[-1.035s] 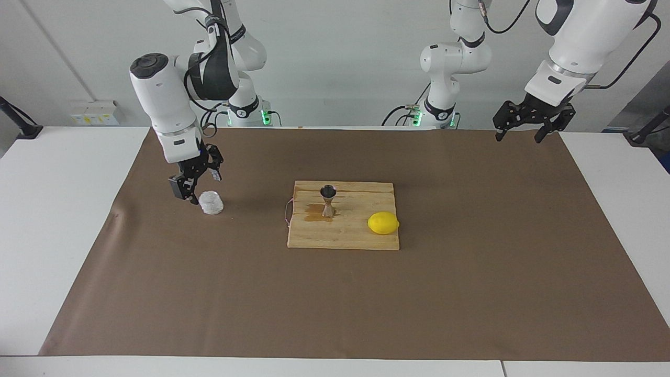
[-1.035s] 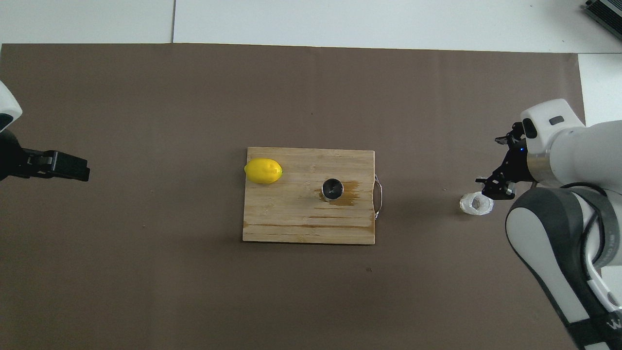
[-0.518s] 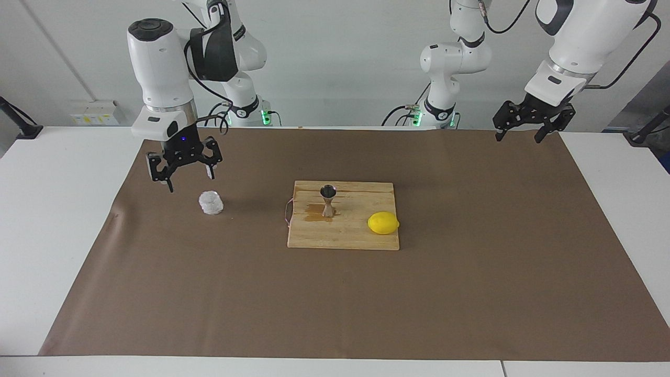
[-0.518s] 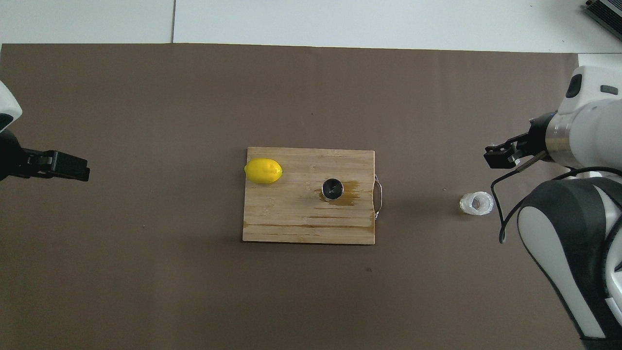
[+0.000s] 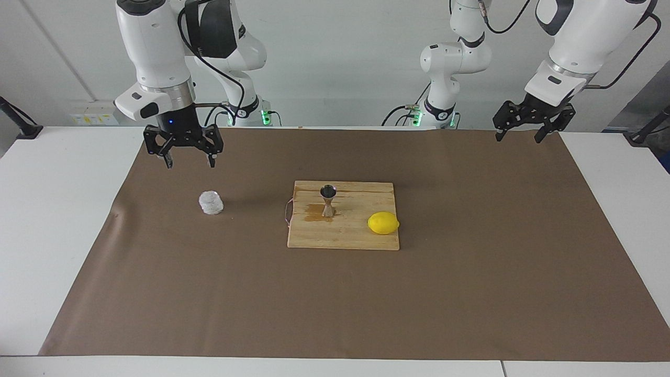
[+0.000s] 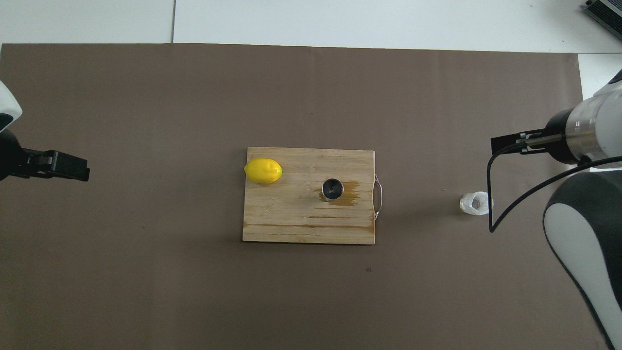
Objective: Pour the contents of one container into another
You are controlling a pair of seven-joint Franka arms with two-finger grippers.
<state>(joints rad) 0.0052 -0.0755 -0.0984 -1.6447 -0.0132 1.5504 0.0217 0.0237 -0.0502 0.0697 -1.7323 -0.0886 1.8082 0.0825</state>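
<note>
The clear faceted glass cup (image 5: 211,202) stands upright on the brown mat toward the right arm's end; it also shows in the overhead view (image 6: 475,203). The steel jigger (image 5: 328,201) stands upright on the wooden board (image 5: 361,238), with a wet stain beside it, and shows from above in the overhead view (image 6: 333,189). My right gripper (image 5: 189,165) is open and empty, raised over the mat close to the cup and apart from it; it also shows in the overhead view (image 6: 503,145). My left gripper (image 5: 518,140) is open and empty and waits over the mat's edge at the left arm's end.
A yellow lemon (image 5: 383,223) lies on the board at its edge toward the left arm's end. The board has a thin metal handle (image 6: 379,189) on the side toward the cup. The brown mat (image 5: 471,293) covers most of the white table.
My right gripper has risen from right beside the glass cup and turned, leaving the cup standing alone. The left arm has not moved.
</note>
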